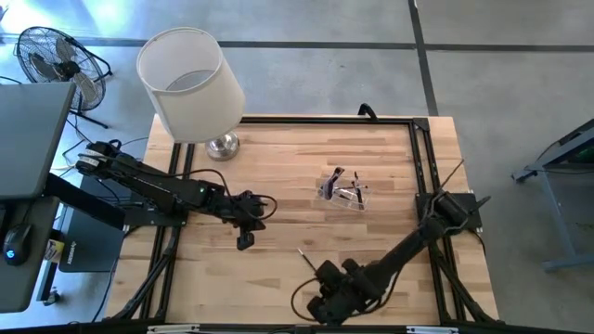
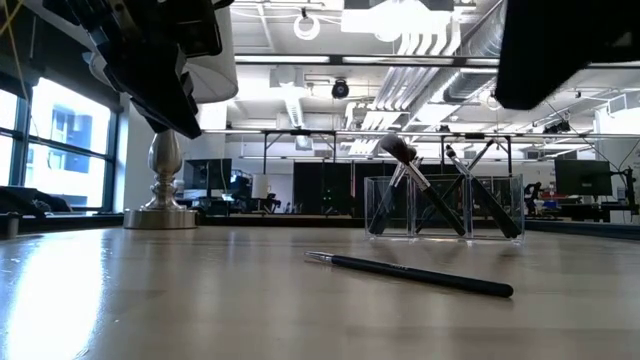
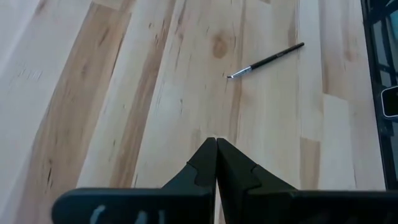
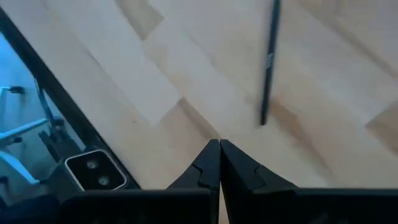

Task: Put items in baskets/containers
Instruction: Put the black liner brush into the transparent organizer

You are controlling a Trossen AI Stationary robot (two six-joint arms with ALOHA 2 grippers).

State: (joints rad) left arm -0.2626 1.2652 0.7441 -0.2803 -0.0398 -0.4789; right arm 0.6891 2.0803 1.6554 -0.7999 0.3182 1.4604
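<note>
High view showed several brushes [image 1: 340, 185] already standing in the clear box [image 1: 355, 197] at centre; one loose brush [image 1: 305, 257] lay lower-centre. Left gripper [image 1: 244, 241] and right gripper [image 1: 323, 303] were both closed, empty.

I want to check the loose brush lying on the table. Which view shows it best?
The left wrist view: the whole loose brush lies unobstructed on the wood, tip to handle end. The low view shows it side-on, also full length. The right wrist view catches only part of the handle. In the high view it is a thin sliver.
</note>
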